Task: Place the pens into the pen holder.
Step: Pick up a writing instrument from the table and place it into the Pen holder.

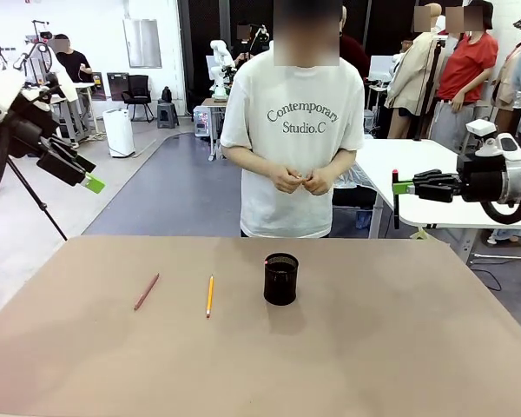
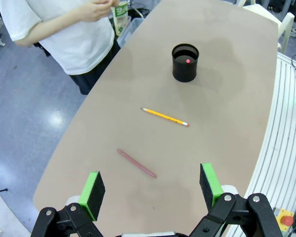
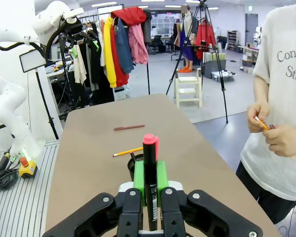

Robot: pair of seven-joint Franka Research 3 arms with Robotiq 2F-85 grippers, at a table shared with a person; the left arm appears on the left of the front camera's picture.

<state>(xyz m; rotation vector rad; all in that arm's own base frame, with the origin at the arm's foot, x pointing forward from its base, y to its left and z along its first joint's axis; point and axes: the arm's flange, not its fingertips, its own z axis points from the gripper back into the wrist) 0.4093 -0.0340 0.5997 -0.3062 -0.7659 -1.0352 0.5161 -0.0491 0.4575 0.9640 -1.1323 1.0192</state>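
The black mesh pen holder (image 1: 280, 278) (image 2: 185, 62) stands mid-table with a red-ended pen (image 2: 188, 60) inside it. Left of it lie a yellow pen (image 1: 210, 295) (image 2: 165, 117) (image 3: 128, 151) and a reddish-brown pen (image 1: 146, 291) (image 2: 136, 163) (image 3: 129, 127). My right gripper (image 1: 399, 187) (image 3: 149, 185) hangs high off the table's right side, shut on a black pen with a red cap (image 1: 395, 200) (image 3: 150, 148). In the right wrist view the holder (image 3: 132, 165) peeks out behind that pen. My left gripper (image 1: 80, 174) (image 2: 150, 190) is open and empty, high above the table's left end.
A person stands at the far edge with both hands (image 1: 300, 181) together at the waist, holding a thin yellow stick (image 3: 260, 123). A white table (image 1: 417, 165) stands behind my right gripper. The brown table (image 1: 373, 347) is bare around the holder.
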